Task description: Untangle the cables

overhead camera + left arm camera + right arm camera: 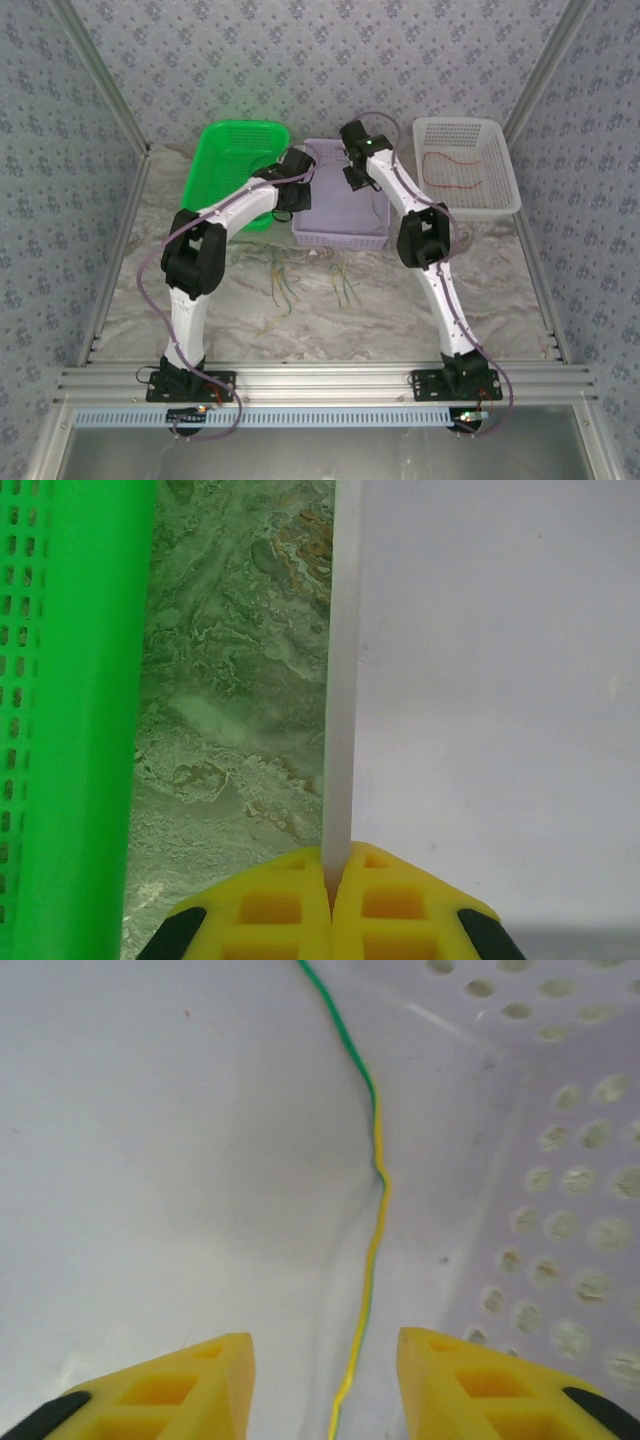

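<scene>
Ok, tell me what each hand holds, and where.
Left hand pinches the lilac basket by its side rim. Right hand is open astride a yellow-green cable, holding nothing.

Green basket [225, 165], lilac basket [335, 212], white basket [497, 160]

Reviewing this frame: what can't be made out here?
Right wrist view: the yellow-green cable runs off the top and bottom edges, hiding its ends.
Top view: the loose cables on the table are too thin to tell crossings.
Top view: the left arm and right arm cover part of the purple basket, hiding whatever lies beneath.
</scene>
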Controlling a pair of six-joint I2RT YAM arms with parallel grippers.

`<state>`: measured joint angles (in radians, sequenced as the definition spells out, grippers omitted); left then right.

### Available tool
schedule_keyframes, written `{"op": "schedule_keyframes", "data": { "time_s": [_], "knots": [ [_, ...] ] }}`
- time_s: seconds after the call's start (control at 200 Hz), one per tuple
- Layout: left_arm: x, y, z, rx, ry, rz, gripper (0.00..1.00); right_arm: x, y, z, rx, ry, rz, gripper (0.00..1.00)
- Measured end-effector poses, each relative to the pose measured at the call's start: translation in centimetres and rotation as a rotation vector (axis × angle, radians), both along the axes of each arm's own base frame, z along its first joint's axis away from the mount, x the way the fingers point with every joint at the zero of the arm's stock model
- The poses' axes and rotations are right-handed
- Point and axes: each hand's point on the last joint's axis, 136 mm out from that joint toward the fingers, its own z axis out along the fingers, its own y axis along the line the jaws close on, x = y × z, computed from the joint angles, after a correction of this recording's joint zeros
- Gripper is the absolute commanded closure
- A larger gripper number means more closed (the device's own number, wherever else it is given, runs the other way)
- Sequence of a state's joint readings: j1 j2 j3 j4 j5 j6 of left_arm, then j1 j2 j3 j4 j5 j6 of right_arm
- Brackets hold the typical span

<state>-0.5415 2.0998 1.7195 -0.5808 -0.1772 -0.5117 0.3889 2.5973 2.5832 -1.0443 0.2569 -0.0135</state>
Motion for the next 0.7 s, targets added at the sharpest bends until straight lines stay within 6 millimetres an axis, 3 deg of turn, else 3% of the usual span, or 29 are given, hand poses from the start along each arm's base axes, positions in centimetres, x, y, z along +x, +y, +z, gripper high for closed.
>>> {"op": "schedule_keyframes", "data": {
  "time_s": [0.23, 0.425, 0.53, 0.6, 0.7],
  "knots": [
    [0.8, 0.9, 1.0, -0.01, 0.004, 0.044, 1.0, -0.3, -0.3, 8.3, 0.088, -0.132, -0.027, 0.55],
    [4.6, 1.2, 2.8, -0.045, -0.047, 0.084, 1.0, -2.9, -0.7, 14.4, 0.174, -0.215, -0.044, 0.55],
    [6.5, 1.3, 2.5, -0.049, -0.055, 0.1, 1.0, -5.0, -0.8, 15.7, 0.209, -0.228, -0.047, 0.55],
    [7.0, 1.2, 2.2, -0.048, -0.051, 0.1, 0.99, -6.4, -0.4, 15.4, 0.225, -0.221, -0.043, 0.55],
    [7.0, 1.2, 1.6, -0.032, -0.034, 0.091, 0.7, -8.9, 0.5, 14.0, 0.242, -0.193, -0.03, 0.54]
  ]
}}
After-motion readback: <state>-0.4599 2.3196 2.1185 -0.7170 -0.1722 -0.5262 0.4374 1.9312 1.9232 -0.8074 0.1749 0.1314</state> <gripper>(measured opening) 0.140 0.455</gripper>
